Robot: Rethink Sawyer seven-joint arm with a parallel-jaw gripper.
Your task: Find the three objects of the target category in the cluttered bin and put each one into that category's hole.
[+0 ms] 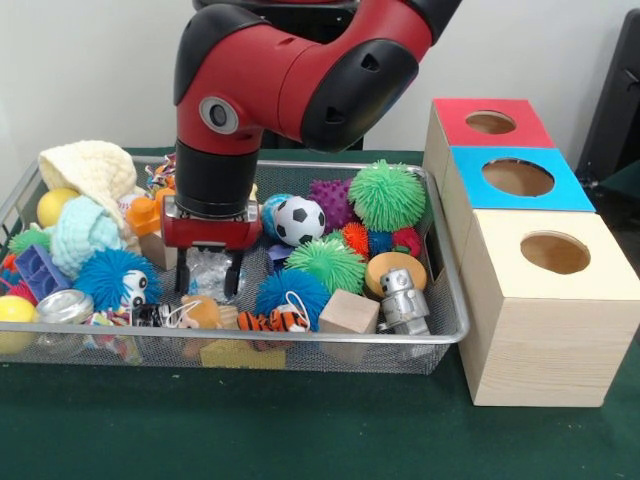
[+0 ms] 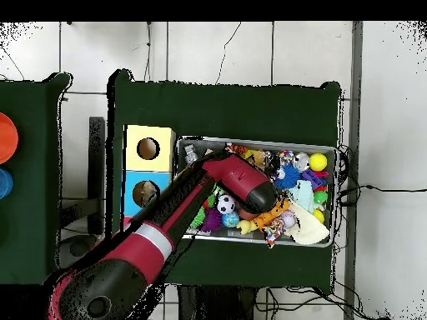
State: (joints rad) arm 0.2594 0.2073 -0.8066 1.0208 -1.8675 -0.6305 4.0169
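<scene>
Wire bin (image 1: 440,335) (cluttered), fingers (image 1: 208,283) pointing down

A robotics lab: a red and black arm (image 1: 290,70) works at a green-covered surface (image 1: 300,430) on a tiled floor (image 2: 250,50) with loose cables (image 2: 375,190), against bare white walls.

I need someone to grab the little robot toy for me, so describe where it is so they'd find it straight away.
Look in the wire mesh bin beside the wooden boxes with holes, at the bin's front corner nearest the cream-topped box. The silver toy robot stands there between a plain wooden cube and the bin wall. It is the only metallic grey figure among bright spiky balls.
</scene>
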